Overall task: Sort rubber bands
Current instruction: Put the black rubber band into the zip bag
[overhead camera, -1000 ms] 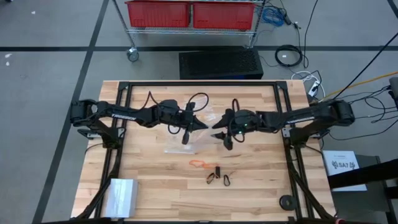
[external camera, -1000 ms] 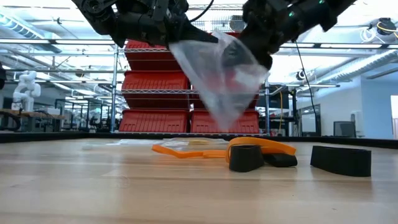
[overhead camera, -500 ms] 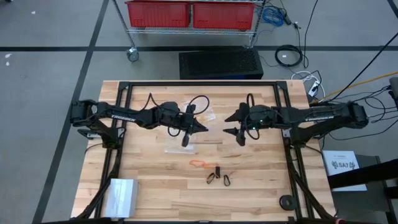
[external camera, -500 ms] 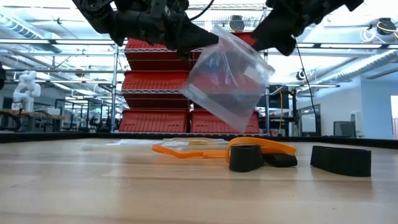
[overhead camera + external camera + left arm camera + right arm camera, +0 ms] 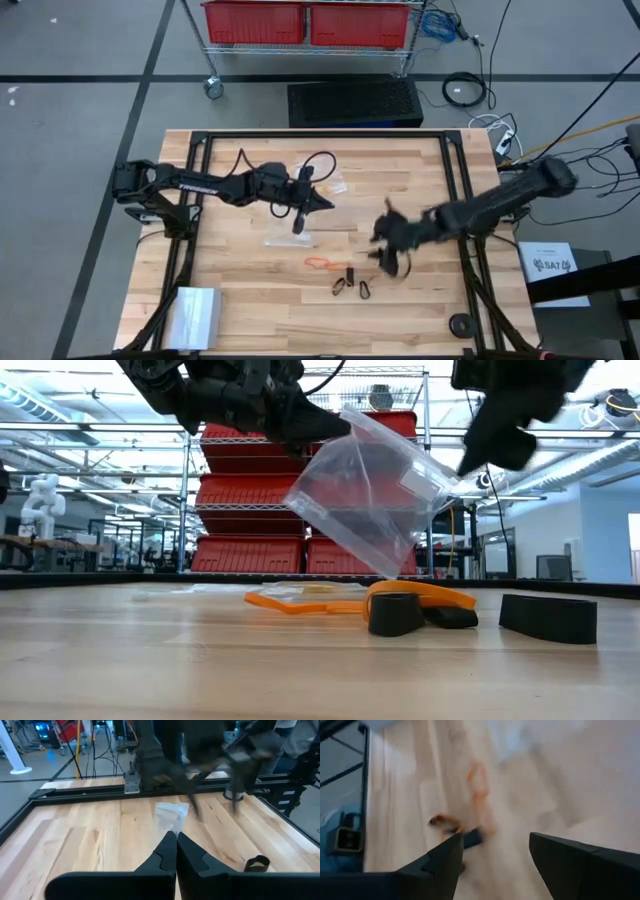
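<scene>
The rubber bands point(image 5: 340, 275) lie on the desk point(image 5: 240, 310) just beside the right end effector point(image 5: 385, 250), fingers apart; left end effector point(image 5: 318, 205) clamps a clear bag point(image 5: 370, 500).

Robotics lab or workshop. Pale butcher-block wooden desk point(image 5: 250, 300) on a black metal frame, standing on grey concrete floor point(image 5: 70, 120). Wheeled wire rack holding red plastic bins point(image 5: 305, 22). Loose black cables point(image 5: 465, 90). White humanoid robot figure point(image 5: 42, 495) in the background hall.
</scene>
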Action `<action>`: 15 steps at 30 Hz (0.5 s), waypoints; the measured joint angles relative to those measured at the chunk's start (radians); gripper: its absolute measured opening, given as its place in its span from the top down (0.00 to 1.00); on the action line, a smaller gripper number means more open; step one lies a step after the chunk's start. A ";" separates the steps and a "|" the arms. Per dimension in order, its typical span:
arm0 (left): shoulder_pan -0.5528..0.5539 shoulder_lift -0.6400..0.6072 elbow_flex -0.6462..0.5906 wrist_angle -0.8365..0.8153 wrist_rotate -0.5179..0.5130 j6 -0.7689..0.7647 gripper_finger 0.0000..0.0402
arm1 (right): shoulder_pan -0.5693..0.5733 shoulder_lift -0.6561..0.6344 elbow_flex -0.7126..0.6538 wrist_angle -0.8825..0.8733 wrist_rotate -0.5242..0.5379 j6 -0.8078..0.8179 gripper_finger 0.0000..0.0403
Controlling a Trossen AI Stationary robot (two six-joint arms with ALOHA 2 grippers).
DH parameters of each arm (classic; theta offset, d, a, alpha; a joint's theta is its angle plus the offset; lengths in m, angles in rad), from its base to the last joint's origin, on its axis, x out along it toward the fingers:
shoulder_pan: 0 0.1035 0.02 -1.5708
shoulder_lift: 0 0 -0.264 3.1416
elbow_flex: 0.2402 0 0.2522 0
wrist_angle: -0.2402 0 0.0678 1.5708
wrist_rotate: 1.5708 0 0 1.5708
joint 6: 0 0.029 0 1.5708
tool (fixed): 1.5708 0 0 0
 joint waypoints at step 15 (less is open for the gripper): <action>0.010 0.000 -0.001 -0.027 0.000 0.025 1.00 | 0.211 0.534 0.113 0.147 0.050 0.455 0.45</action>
